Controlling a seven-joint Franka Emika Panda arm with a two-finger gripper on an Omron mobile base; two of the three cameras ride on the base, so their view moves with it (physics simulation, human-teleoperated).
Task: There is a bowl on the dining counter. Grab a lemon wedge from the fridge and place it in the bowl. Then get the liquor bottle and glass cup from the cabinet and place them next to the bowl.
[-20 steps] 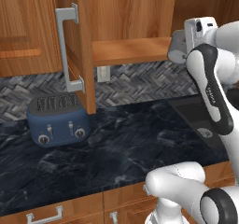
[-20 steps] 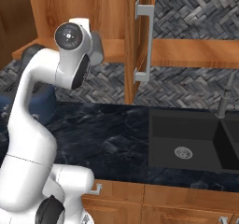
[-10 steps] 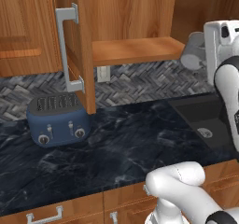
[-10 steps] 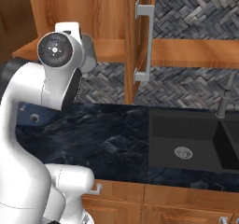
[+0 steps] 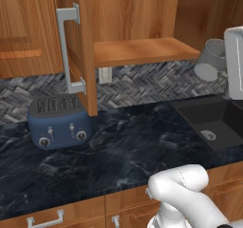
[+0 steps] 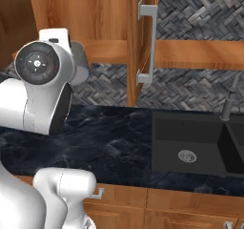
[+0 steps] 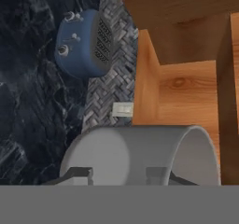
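While held, glass cup beyond shelf edge

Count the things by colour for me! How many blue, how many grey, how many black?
Blue: 1, the toaster
Grey: 1, the glass cup
Black: 1, the sink
Total: 3

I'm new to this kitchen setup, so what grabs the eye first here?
The grey glass cup stands out, held roughly upright in the pincer just off the open cabinet's shelf. Next is the blue toaster on the black marbled counter, under the open cabinet door.
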